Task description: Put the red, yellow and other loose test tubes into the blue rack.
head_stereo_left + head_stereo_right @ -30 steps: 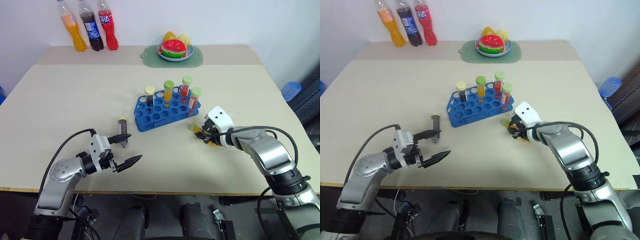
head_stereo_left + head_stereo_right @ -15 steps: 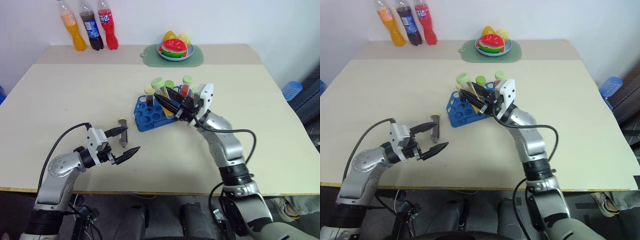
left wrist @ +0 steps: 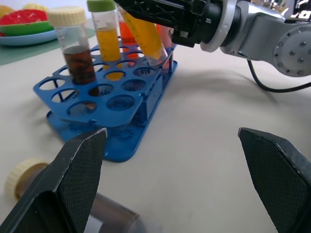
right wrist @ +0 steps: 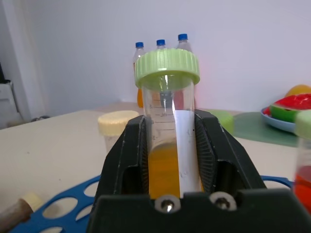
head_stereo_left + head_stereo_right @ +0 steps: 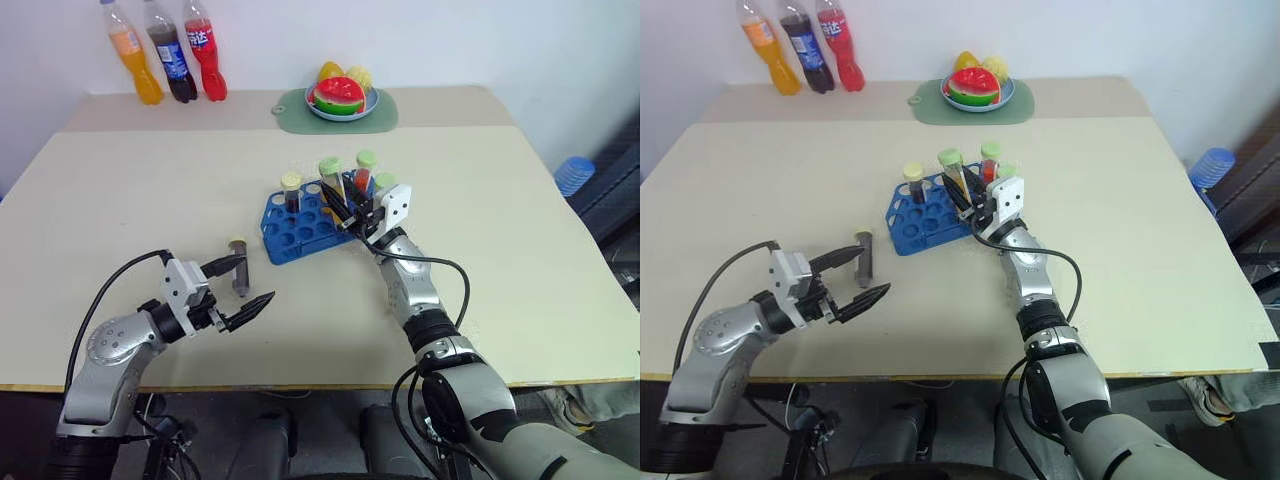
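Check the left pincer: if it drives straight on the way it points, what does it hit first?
Probably the blue rack. In the left wrist view it lies dead ahead of the open left pincer, bare table between. The brown tube lies just off to the side by one finger. Depth is hard to judge.

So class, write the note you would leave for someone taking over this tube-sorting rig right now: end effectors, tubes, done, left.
Right end effector: shut on a yellow tube, held tilted over the rack, not yet seated.
Left end effector: open, empty, beside the loose brown tube lying on the table in front of the rack.
Done: a brown, a yellow and a red tube stand in the rack.
Left: seat the held tube in a free hole, then pick up the loose brown tube and rack it.
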Tool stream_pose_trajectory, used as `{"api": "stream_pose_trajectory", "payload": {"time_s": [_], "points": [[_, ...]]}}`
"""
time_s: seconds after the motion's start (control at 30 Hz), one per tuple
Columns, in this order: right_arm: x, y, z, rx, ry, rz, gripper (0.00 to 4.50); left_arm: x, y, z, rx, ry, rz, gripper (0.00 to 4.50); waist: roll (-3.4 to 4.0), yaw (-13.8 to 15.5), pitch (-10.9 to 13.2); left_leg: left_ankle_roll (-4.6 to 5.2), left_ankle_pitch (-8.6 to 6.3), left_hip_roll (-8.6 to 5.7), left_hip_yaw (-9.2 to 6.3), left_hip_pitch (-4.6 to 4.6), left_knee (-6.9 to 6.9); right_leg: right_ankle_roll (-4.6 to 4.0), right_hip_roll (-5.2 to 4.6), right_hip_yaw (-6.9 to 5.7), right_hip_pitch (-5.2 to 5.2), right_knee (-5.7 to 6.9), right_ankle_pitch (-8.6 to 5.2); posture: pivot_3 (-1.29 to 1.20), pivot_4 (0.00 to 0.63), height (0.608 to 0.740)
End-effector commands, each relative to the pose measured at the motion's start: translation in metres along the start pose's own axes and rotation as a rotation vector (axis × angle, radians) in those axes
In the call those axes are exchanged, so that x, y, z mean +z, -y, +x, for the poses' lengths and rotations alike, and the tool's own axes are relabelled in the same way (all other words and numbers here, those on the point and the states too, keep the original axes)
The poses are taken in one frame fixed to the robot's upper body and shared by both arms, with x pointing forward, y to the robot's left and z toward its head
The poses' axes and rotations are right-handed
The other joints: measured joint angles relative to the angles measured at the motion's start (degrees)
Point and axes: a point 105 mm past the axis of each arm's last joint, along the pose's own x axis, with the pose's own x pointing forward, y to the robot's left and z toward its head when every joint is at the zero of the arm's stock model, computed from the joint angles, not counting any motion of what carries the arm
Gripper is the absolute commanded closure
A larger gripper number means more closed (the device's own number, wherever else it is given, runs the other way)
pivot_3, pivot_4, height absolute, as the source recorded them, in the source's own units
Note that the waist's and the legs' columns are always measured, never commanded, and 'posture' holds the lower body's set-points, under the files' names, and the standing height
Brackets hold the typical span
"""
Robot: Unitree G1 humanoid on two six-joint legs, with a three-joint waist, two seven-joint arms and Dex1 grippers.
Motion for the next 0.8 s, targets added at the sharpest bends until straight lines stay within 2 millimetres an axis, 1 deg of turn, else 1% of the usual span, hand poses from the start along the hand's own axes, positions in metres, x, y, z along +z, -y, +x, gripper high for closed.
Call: {"api": "stream_pose_trajectory", "payload": {"time_s": [0.03, 0.13, 0.37, 0.57, 0.67, 0.8], "points": [[0.000, -0.001, 0.003, -0.009, 0.016, 0.007, 3.63, 0.012, -0.003, -0.005, 0.015, 0.031, 0.038, 0.00, 0.01, 0.0, 0.0, 0.00, 0.00, 0.01, 0.00, 0.00, 0.00, 0.00, 0.01, 0.00, 0.00, 0.00, 0.00, 0.00, 0.150, 0.740], [-0.005, 0.001, 0.004, -0.046, 0.011, 0.038, 3.63, 0.011, -0.004, -0.005, 0.020, 0.031, 0.039, 0.00, 0.01, 0.0, 0.0, 0.00, 0.00, 0.01, 0.00, 0.02, -0.01, 0.00, 0.02, 0.00, 0.01, 0.00, 0.00, 0.00, 0.150, 0.740], [-0.012, -0.006, 0.012, -0.054, -0.003, 0.055, 3.63, 0.010, -0.004, -0.003, 0.017, 0.035, 0.039, 0.00, 0.02, -0.1, 0.0, -0.01, 0.00, 0.01, 0.00, 0.03, -0.01, -0.01, 0.02, 0.00, 0.00, 0.01, 0.00, 0.00, 0.150, 0.740], [-0.022, -0.002, 0.007, -0.076, -0.037, 0.056, 3.63, 0.008, -0.005, -0.006, 0.021, 0.033, 0.037, 0.00, 0.03, -0.1, 0.0, -0.01, 0.01, 0.01, 0.00, 0.04, -0.01, -0.01, 0.02, 0.00, 0.02, 0.01, 0.00, 0.00, 0.150, 0.740], [-0.024, 0.000, 0.003, -0.072, -0.041, 0.053, 3.63, 0.007, -0.005, -0.008, 0.028, 0.035, 0.032, 0.00, 0.03, -0.1, 0.0, -0.01, 0.01, 0.01, 0.00, 0.06, -0.02, -0.01, 0.02, 0.00, 0.03, 0.01, 0.00, 0.00, 0.150, 0.740], [-0.025, -0.004, 0.000, -0.044, -0.030, 0.062, 3.63, 0.005, -0.003, -0.008, 0.031, 0.037, 0.027, 0.00, 0.02, -0.1, 0.0, -0.01, 0.00, 0.01, 0.00, 0.06, -0.01, -0.01, 0.01, 0.00, 0.05, 0.01, 0.00, 0.00, 0.150, 0.740]]}}
